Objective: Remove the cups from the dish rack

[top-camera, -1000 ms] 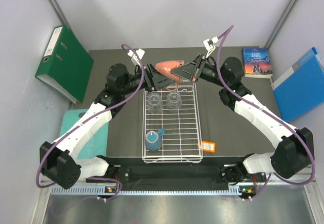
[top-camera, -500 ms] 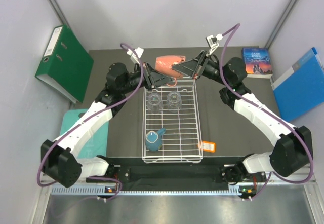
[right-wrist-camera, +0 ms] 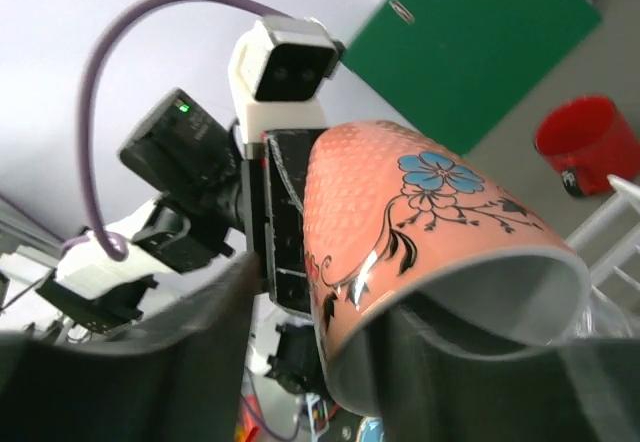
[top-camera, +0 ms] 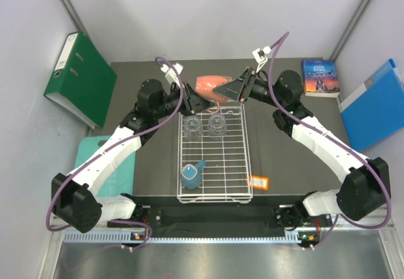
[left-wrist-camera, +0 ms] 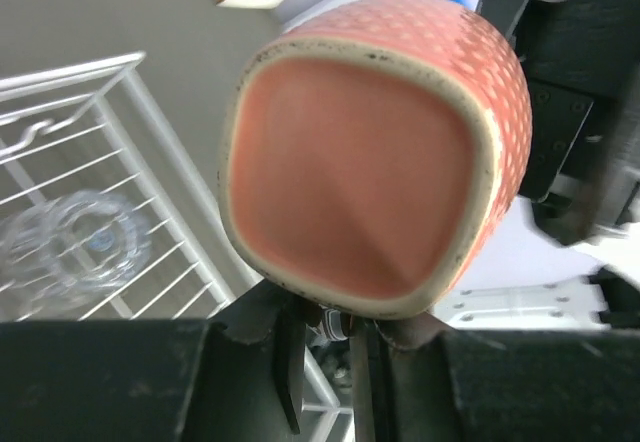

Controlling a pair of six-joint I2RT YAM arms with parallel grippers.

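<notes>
The salmon-pink mug (top-camera: 211, 83) hangs in the air over the far end of the dish rack (top-camera: 247, 159), between both grippers. My left gripper (top-camera: 197, 100) is shut on it; the left wrist view shows the mug's base (left-wrist-camera: 370, 182) above the gripper (left-wrist-camera: 328, 347), whose jaws pinch its handle. My right gripper (top-camera: 222, 89) is open at the mug's rim (right-wrist-camera: 420, 212), one finger inside, the other standing off the flowered wall. In the rack stand two clear tumblers (top-camera: 192, 127) (top-camera: 217, 126) and a light-blue mug (top-camera: 190, 173). A red mug (right-wrist-camera: 590, 142) rests on the table.
An orange tag (top-camera: 259, 182) lies at the rack's near right corner. A green binder (top-camera: 79, 77) leans at the left wall above a teal board (top-camera: 88, 156). A book (top-camera: 320, 77) and a blue folder (top-camera: 375, 102) lie at the right.
My left gripper closed on the pink mug's handle, then my right gripper's jaws parted from its rim. The mug rose slightly and came back down a little.
</notes>
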